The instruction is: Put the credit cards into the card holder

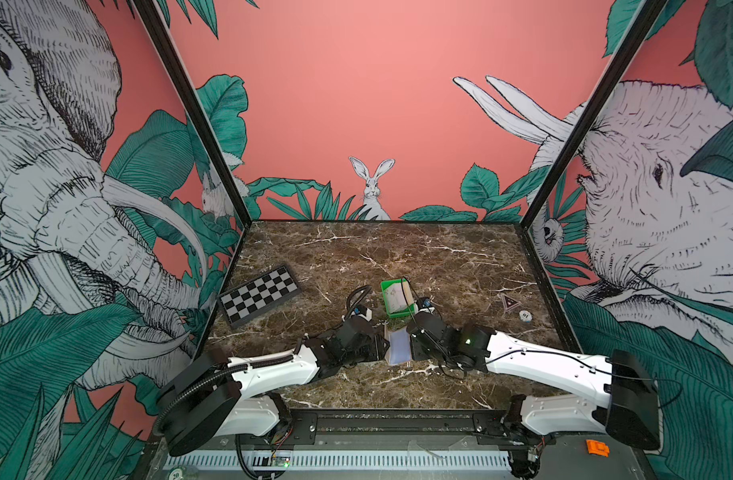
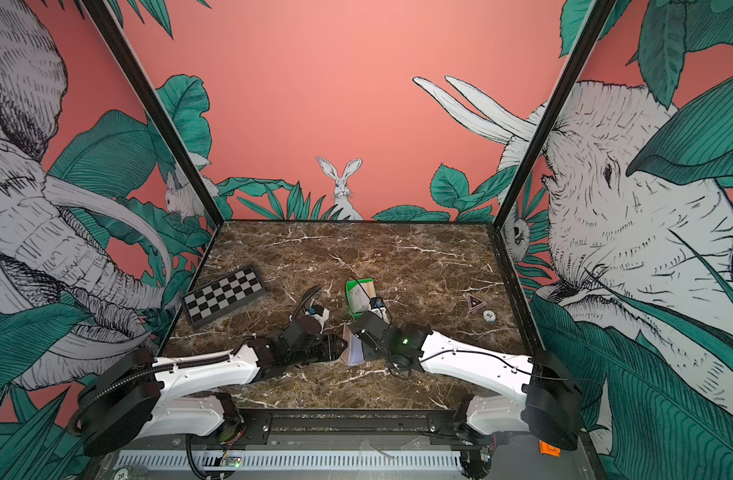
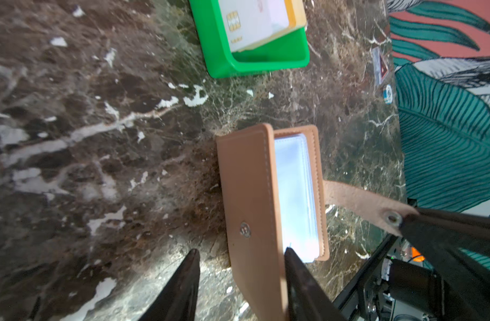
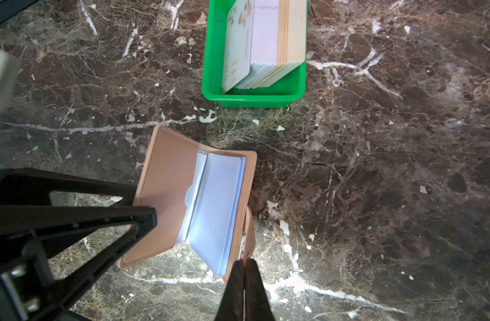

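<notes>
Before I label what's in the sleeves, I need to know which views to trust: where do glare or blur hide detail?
Left wrist view: glare bleaches the card holder's clear sleeves to white, and the marble tabletop is smeared by blur. Right wrist view: sharp, with the sleeves evenly pale blue. In both top views the holder is too small for detail.

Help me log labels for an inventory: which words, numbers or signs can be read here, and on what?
"10": on the poker chip, at the right.
"20": on the second chip, at the lower edge of a top view.
credit cards in the green tray: print too blurred to read.
triangle sticker: too small to read.
card holder: no lettering visible.
</notes>
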